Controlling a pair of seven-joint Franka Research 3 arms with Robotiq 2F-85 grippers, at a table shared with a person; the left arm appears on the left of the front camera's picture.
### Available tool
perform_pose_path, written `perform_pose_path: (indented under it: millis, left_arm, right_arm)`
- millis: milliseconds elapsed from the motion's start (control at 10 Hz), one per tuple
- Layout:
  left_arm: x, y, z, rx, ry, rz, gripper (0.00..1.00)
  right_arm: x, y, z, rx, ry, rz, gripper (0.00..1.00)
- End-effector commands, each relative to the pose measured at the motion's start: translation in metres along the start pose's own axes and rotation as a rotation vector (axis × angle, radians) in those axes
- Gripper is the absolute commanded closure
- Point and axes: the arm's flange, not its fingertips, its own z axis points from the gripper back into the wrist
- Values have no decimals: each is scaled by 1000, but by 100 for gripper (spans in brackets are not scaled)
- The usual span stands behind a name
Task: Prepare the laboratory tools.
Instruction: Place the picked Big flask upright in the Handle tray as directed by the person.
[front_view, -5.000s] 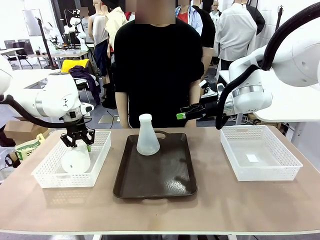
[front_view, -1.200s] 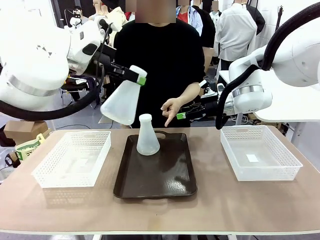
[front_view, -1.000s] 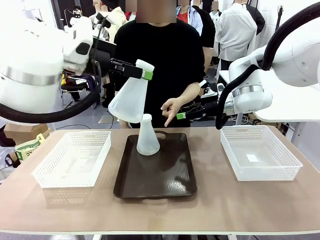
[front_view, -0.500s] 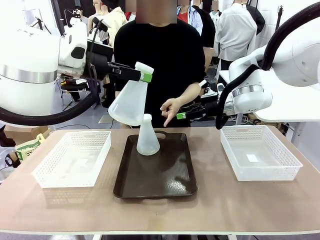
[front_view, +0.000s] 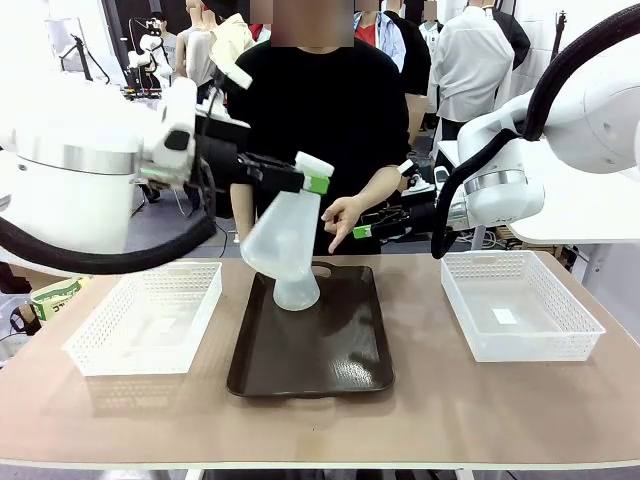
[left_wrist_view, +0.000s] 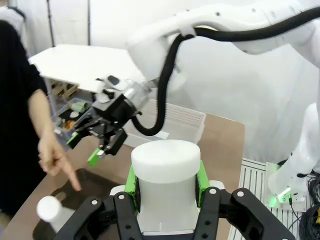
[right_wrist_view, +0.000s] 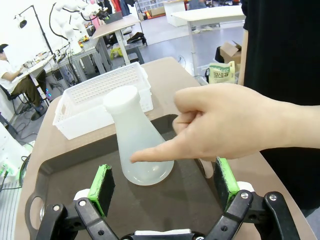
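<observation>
Bright even indoor light, soft shadows, wide-angle bowing in wrist views

— What's different from a few seconds back?
— The left end effector (front_view: 312, 172) was down in the white mesh basket (front_view: 146, 318) left of the dark brown tray (front_view: 312, 345), gripping a frosted white conical flask (front_view: 283, 232) by the neck. It has since lifted that flask out and carried it over the tray's far end, tilted, its base now overlapping the standing flask (front_view: 297, 292) there.
— Anything else?
— The person's hand (front_view: 340, 213) came forward, pointing down at the tray.
</observation>
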Motion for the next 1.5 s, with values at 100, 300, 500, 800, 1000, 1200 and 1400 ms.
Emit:
perform_pose_path:
  millis: [100,300,500,800,1000,1200,1400]
  left_arm:
    - [-60,13,-65,-48,-130,-155,100]
    - [-89,17,-90,-66,-131,-234,100]
    - [-115,31,-108,-29,-169,-252,100]
    - [-128,43,-113,-16,-272,-240,100]
    - [-124,44,-105,34,-307,-176,100]
    - [-131,45,-116,-41,-229,-206,100]
    - [-126,49,-112,-27,-248,-193,100]
  right_arm:
    - [-1,1,0,4,10,2,0]
    - [-1,1,0,4,10,2,0]
    - [-1,1,0,4,10,2,0]
    - [-1,1,0,4,10,2,0]
    - [-1,1,0,4,10,2,0]
    - [-1,1,0,4,10,2,0]
    - [-1,1,0,4,10,2,0]
